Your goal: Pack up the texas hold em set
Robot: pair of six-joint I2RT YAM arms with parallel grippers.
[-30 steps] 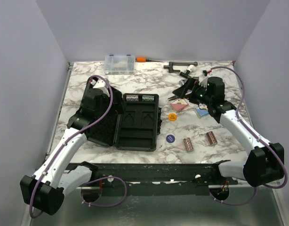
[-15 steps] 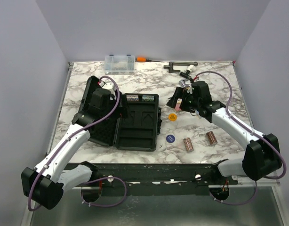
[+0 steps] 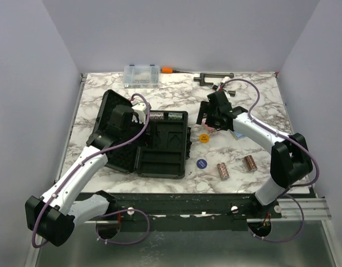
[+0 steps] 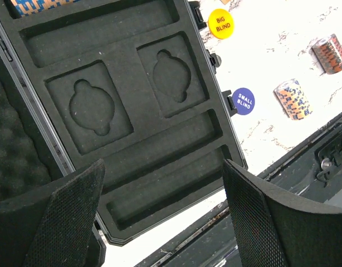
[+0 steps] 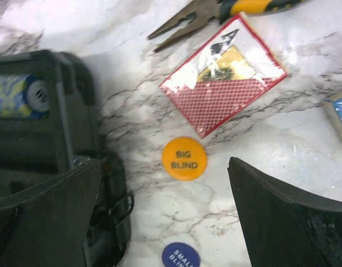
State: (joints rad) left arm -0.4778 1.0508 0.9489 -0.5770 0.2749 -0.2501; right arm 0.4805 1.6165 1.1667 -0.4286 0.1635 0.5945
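I see the marble table [image 3: 104, 89] with the black case [image 3: 160, 144] lying open on it, and my left gripper [image 3: 138, 114] hangs over the foam. In the left wrist view both fingers [image 4: 71, 206] are spread wide with nothing between them. Under and ahead of them is the case's foam tray [image 4: 132, 139], its two card-shaped recesses bare.

My right gripper [image 3: 207, 118] is released too, fingers [image 5: 282, 217] well apart and grasping nothing. Its left finger sits over the case's edge [image 5: 59, 111], where a chip row shows in a slot.

The red deck [image 5: 224, 83] lies flat on the table, ahead of the right fingers and slightly toward the right one. The blue deck [image 5: 338, 119] pokes in beyond the right finger. Pliers [image 5: 215, 14] lie just past the red deck.

Two chip rolls [image 4: 292, 99] rest on the marble off the left gripper's right finger side, clear of the case.

The orange disc [image 5: 184, 158] lies between the right fingers, just ahead. The blue disc [image 5: 180, 257] sits nearer, also between them.
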